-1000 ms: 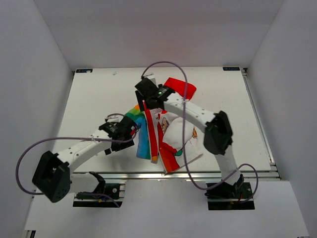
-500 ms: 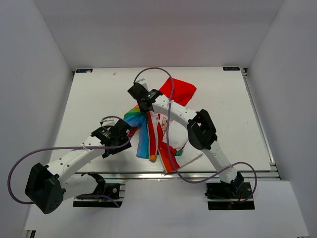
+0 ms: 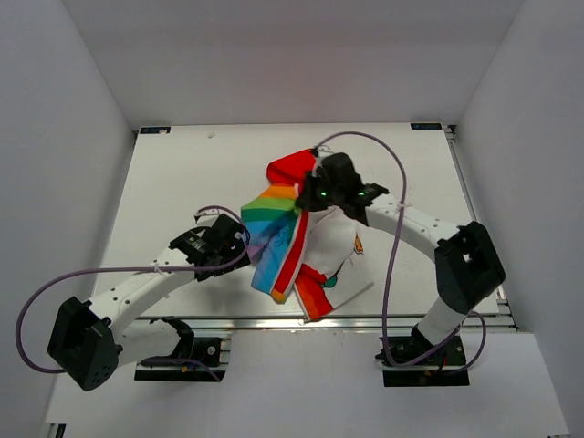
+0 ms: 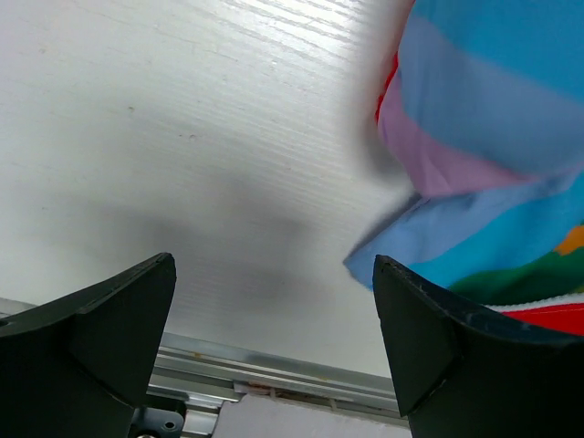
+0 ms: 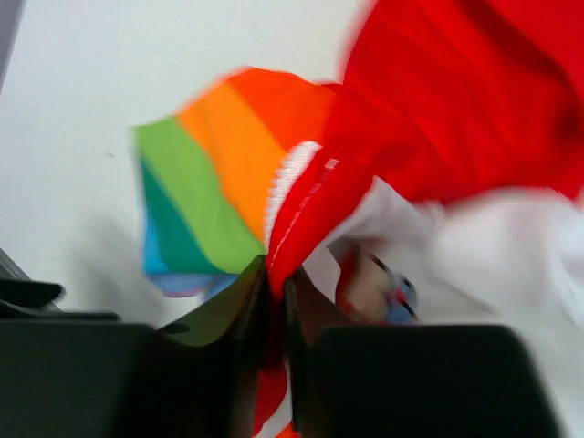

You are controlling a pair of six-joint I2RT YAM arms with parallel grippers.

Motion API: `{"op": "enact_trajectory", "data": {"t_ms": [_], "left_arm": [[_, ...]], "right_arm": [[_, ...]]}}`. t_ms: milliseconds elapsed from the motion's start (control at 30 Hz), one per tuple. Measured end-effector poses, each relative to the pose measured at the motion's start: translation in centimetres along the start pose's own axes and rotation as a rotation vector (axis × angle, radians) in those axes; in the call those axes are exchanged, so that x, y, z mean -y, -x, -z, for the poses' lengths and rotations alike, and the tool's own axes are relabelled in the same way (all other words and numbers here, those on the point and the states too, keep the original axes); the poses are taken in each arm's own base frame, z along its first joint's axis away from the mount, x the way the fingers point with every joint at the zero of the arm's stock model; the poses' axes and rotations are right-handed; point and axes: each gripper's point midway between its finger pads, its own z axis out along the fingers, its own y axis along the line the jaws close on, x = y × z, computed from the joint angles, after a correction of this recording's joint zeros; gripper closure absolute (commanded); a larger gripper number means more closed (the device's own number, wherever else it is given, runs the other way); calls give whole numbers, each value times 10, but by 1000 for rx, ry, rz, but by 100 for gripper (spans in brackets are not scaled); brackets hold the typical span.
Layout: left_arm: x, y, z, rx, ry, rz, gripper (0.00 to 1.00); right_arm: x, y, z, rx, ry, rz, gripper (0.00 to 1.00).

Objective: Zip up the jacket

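Observation:
The jacket (image 3: 333,255) lies bunched at the middle of the table, white body to the right, rainbow panel (image 3: 272,219) to the left, red hood (image 3: 290,169) at the back. My right gripper (image 3: 315,197) hovers over its upper part. In the right wrist view its jaws (image 5: 276,274) are shut on the red trim (image 5: 315,205) beside the rainbow stripes (image 5: 219,173); the picture is blurred. My left gripper (image 3: 239,246) sits just left of the rainbow panel, open and holding nothing (image 4: 274,310). The striped cloth (image 4: 493,137) lies by its right finger (image 4: 447,338).
The white table (image 3: 173,182) is bordered by an aluminium rail (image 4: 274,374) along its near edge. Purple cables (image 3: 392,164) loop off both arms. Grey walls enclose the table on three sides.
The right gripper has shut on the red trim and turned, shifting the jacket's upper part; the hood now bunches left of it. The left arm drew back slightly and stays open.

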Motion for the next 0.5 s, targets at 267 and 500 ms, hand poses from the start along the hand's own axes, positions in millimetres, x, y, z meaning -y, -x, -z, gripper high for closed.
{"op": "enact_trajectory", "data": {"t_ms": [267,500], "left_arm": [[8,-5,-7,-31,-15,-20,2],[22,-10,-13,-69,-63,-50,2]], "right_arm": [[98,-102,20,-196,-154,-91,33],[80,-41,55,-38,-233,32,11]]}}
